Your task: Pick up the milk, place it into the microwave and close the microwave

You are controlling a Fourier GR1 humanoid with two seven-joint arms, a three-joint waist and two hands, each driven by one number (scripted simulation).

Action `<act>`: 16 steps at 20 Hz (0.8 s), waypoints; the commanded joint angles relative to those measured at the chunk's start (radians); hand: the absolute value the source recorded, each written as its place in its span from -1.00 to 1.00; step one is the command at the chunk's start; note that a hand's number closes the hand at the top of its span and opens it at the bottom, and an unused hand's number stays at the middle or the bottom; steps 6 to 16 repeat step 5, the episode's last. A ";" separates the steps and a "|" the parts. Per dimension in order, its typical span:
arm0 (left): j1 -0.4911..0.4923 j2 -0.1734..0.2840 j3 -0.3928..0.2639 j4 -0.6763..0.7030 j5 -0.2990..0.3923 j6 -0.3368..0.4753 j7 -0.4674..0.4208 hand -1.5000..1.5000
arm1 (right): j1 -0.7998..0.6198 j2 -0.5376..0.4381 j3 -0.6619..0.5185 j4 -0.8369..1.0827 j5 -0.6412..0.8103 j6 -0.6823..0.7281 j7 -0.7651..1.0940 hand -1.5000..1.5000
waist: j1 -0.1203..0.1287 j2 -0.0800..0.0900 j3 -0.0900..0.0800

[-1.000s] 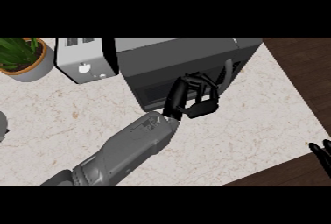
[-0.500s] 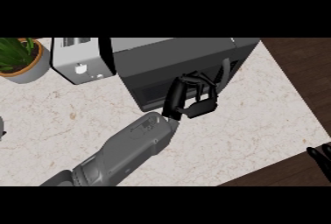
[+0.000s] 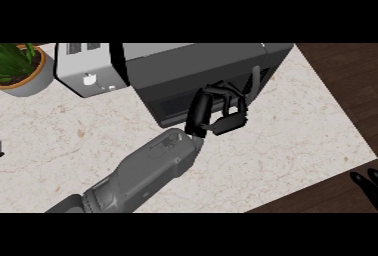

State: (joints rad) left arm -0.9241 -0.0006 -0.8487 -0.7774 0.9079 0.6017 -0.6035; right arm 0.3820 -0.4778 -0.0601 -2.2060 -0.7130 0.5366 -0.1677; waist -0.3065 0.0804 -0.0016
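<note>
The grey microwave [image 3: 196, 65] stands at the back of the counter, and its dark door faces me and looks shut. The milk shows nowhere. My left hand [image 3: 225, 120] is at the door's right part, beside the vertical handle [image 3: 255, 82]. Its fingers [image 3: 225, 92] are bent in a relaxed way against the door and hold nothing. My right hand [image 3: 365, 181] shows only as fingers pointing up at the lower right edge, off the counter.
A grey toaster [image 3: 85, 75] stands left of the microwave, and a potted plant [image 3: 18, 67] sits at the far left. The marble counter [image 3: 66, 145] ends at the right in a slanted edge, with dark wooden floor [image 3: 347, 70] beyond it.
My left hand has stayed at the microwave door almost without moving. The right hand has sunk a little toward the lower right edge.
</note>
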 commanded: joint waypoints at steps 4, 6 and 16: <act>-0.056 0.001 0.041 0.105 0.038 0.002 -0.004 1.00 | -0.009 -0.019 0.000 -0.013 -0.022 0.003 0.018 -1.00 | -0.007 0.018 0.000; -0.057 0.001 0.046 0.106 0.044 0.000 -0.008 1.00 | -0.003 -0.021 -0.007 -0.013 -0.020 0.006 0.016 -1.00 | -0.018 0.019 0.000; -0.057 0.001 0.046 0.106 0.044 0.000 -0.008 1.00 | -0.003 -0.021 -0.007 -0.013 -0.020 0.006 0.016 -1.00 | -0.018 0.019 0.000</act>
